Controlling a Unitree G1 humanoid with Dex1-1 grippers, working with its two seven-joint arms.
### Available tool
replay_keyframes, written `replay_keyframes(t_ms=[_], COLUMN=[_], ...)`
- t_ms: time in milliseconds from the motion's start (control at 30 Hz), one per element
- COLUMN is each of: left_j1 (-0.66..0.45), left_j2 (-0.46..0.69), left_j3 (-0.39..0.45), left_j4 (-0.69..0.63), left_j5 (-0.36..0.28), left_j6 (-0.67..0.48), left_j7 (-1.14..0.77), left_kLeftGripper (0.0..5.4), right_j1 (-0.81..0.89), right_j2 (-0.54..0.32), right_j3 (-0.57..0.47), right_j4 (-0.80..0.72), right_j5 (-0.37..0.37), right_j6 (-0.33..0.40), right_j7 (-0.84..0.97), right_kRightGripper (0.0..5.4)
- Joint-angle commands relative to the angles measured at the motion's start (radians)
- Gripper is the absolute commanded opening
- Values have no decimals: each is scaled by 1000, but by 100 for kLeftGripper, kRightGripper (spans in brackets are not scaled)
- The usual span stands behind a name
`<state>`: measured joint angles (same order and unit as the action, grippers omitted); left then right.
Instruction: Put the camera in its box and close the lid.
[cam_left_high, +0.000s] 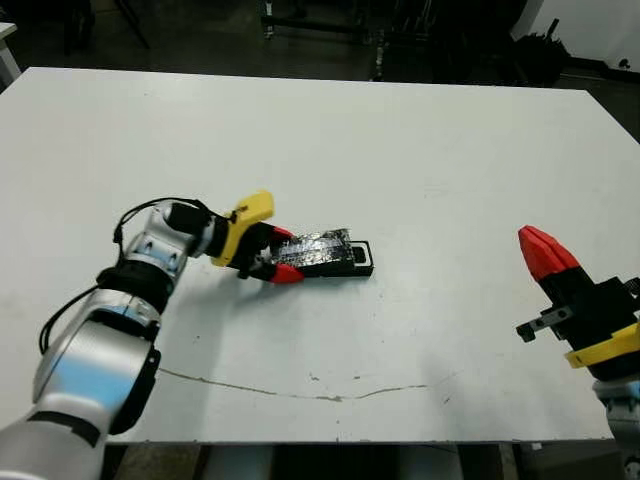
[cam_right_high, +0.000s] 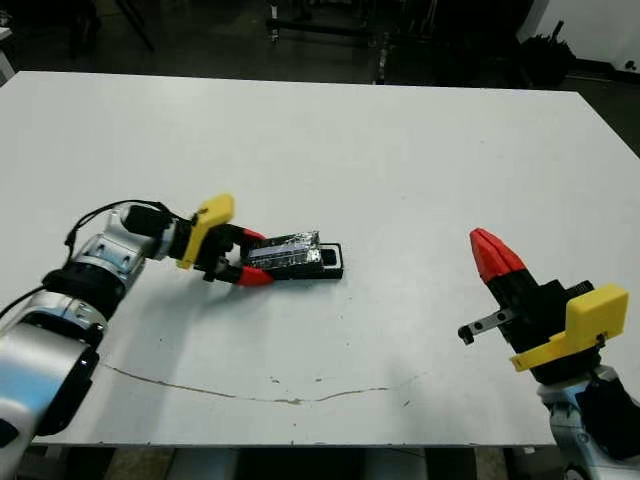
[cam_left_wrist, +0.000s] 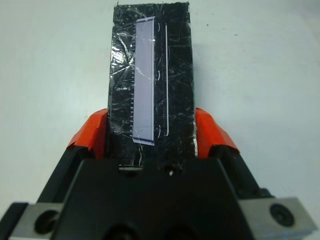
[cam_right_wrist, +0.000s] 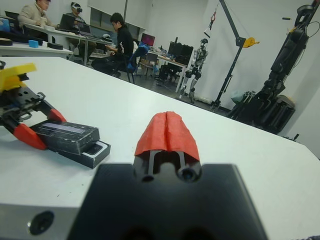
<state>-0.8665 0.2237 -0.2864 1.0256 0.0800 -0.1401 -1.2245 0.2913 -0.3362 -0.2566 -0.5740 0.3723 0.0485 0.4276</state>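
The left pincer (cam_left_high: 272, 255) holds the lid (cam_left_high: 318, 247) by its sides, tilted over the box (cam_left_high: 356, 266). The right pincer (cam_right_high: 488, 252) is closed, well apart.

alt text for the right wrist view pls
The right claw, its red fingers shut, hangs over the white table. Beyond it the left claw grips a flat textured black lid lying askew on a shallow black-rimmed box; people sit at desks behind.
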Motion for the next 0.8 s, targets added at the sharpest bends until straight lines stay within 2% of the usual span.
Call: replay_keyframes(t_ms=[33,333,633,800], left_j1=[13,-50,-110,-126], left_j2=[-96,-187,-269,-302], left_j3=[-35,-48,-62,-83], left_j4=[65,156,190,195], left_j5=[46,60,86,113], left_j6=[47,66,114,91], left_j7=[74,44,8,-6], left_kLeftGripper=[317,317,317,317], right_j1=[13,25,33,36], right_j2=[-4,1,3,5], right_j3=[-6,2,11,16], right_j4=[-8,-5,-9,-14], right_j5=[-8,-13,-6,-16], right_j6=[-20,-43,-40,-36], right_j7=[1,3,0,-9], right_kRightGripper=[0,0,0,0])
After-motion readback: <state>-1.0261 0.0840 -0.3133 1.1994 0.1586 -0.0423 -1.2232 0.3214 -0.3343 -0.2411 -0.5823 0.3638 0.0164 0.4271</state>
